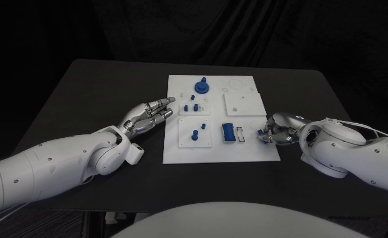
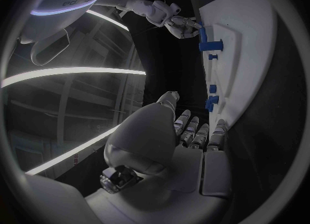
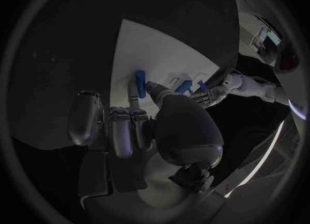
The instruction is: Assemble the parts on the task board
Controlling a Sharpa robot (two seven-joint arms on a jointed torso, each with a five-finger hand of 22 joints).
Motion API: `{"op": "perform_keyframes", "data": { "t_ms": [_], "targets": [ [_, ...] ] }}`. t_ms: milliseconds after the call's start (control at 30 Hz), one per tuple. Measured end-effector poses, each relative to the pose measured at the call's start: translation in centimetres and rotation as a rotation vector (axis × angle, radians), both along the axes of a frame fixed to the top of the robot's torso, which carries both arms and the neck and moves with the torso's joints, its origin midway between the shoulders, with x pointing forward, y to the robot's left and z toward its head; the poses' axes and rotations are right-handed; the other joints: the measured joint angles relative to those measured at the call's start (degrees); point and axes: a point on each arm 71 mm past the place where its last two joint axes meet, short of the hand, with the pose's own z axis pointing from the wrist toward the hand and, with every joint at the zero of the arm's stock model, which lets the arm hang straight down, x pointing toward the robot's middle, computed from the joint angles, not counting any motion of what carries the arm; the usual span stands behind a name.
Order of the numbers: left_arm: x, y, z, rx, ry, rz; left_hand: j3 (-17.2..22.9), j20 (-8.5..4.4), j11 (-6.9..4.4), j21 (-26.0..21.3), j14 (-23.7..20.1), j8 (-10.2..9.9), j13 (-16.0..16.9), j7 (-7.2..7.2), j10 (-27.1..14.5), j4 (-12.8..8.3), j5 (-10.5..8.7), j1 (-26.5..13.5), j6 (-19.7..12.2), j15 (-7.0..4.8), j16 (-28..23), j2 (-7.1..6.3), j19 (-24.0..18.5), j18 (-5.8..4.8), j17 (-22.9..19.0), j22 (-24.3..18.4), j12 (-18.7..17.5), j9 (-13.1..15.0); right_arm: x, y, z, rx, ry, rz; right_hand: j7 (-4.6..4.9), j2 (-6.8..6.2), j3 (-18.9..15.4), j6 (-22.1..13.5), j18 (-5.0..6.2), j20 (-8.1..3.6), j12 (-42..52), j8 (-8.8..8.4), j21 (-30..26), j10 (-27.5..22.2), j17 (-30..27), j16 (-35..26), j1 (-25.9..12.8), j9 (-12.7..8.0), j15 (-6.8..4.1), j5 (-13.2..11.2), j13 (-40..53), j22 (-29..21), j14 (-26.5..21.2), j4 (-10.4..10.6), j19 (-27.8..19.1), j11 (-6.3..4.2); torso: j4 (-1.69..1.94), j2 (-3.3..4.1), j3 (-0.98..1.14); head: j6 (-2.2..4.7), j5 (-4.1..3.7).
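Black table [image 1: 97, 87], white task board [image 1: 250, 151], right hand [image 1: 279, 129] pinching blue part [image 1: 262, 134], left hand [image 1: 149, 115] empty, fingers apart.

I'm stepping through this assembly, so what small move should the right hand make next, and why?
Probably lift the right hand slightly and carry it inward over the task board. Its fingertips appear to pinch a small blue part at the board's right edge, while the left hand holds nothing.

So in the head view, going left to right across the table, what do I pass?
Left hand → task board → right hand at the board's right edge, touching a small blue part there.
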Motion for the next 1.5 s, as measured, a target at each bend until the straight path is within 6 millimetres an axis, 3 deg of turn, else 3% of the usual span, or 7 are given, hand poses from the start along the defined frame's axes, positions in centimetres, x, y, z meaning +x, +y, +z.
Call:
{"op": "perform_keyframes", "data": {
  "t_ms": [200, 300, 567, 1033, 1500],
  "targets": [
    [0.0, 0.0, 0.0, 0.001, 0.000, 0.001, 0.00, 0.00, 0.00, 0.00, 0.00, 0.00, 0.00, 0.00, 0.00, 0.00, 0.00, 0.00, 0.00, 0.00, 0.00, 0.00, 0.00, 0.00, 0.00, 0.00, 0.00, 0.00, 0.0, 0.2, 0.9, 0.106, 0.056, -0.079, -0.01, -0.37, 0.15, 0.01, 0.00, 0.00, 0.00, -0.04, 0.00, -0.09, 0.00, 0.00, -0.37, 0.21, 0.00, -0.01, 0.00, 0.00, 0.00, 0.12, 0.00, -0.09, -0.02, -0.02, 0.00, 0.00, 0.05],
    [0.0, 0.0, 0.0, 0.001, 0.000, 0.001, 0.11, 0.00, 0.18, 0.00, 0.00, 0.00, 0.00, 0.00, 0.18, -0.11, 0.00, 0.00, 0.00, 0.00, 0.00, 0.00, 0.00, 0.00, 0.00, 0.00, 0.00, 0.00, -0.2, 0.5, 1.0, 0.148, 0.087, -0.104, -0.09, -0.24, 1.73, 0.09, 0.00, 0.00, 0.00, -0.05, 0.00, -0.09, 0.00, 0.00, -1.41, 0.21, 0.00, -0.04, 0.00, -0.01, 0.00, -1.15, 0.00, -0.09, -0.02, -0.02, -0.03, 0.00, -0.04],
    [0.0, 0.0, 0.0, 0.002, 0.000, 0.002, 0.17, 0.00, 0.18, 0.00, 0.00, 0.00, -0.01, 0.00, 0.18, -0.17, 0.00, 0.00, 0.00, 0.00, 0.00, 0.00, 0.00, 0.00, 0.00, 0.01, 0.00, 0.00, -0.3, 1.5, 0.7, 0.246, 0.179, -0.166, -0.09, -0.38, 2.35, 0.09, -0.01, 0.00, 0.00, -0.23, 0.00, -0.09, 0.00, 0.00, -2.18, 0.18, 0.00, -0.09, 0.00, -0.01, 0.00, -1.78, 0.00, -0.09, 0.04, -0.02, -0.07, 0.00, 0.26],
    [0.0, 0.0, 0.0, 0.001, 0.000, 0.001, 0.16, 0.00, 0.18, 0.00, 0.00, 0.00, -0.01, 0.00, 0.18, -0.16, 0.00, 0.00, 0.00, 0.00, 0.00, 0.00, 0.00, 0.00, 0.00, 0.01, -0.01, 0.00, 0.5, 2.7, 0.2, 0.296, 0.212, -0.199, -0.09, -0.68, 2.97, 0.09, 0.00, 0.00, 0.00, -0.38, -0.01, -0.09, 0.00, 0.00, -2.48, 0.13, 0.01, -0.31, 0.00, -0.02, 0.00, -2.41, 0.00, -0.09, 0.05, 0.06, -0.03, 0.00, 0.04],
    [0.1, -0.1, 0.0, 0.000, 0.000, -0.001, 0.32, 0.00, 0.18, 0.00, 0.00, 0.00, -0.02, 0.00, 0.18, 0.00, 0.00, 0.00, 0.00, 0.00, 0.00, 0.00, 0.00, 0.00, 0.00, 0.01, -0.01, 0.00, 1.1, 3.4, 0.0, 0.314, 0.199, -0.206, -0.09, -0.91, 3.56, 0.10, -0.01, 0.00, 0.00, -0.54, -0.03, -0.09, 0.00, 0.00, -2.71, 0.17, 0.02, -0.33, 0.00, -0.02, 0.00, -2.67, 0.00, -0.09, 0.00, 0.10, 0.00, 0.00, 0.36]
  ]
}}
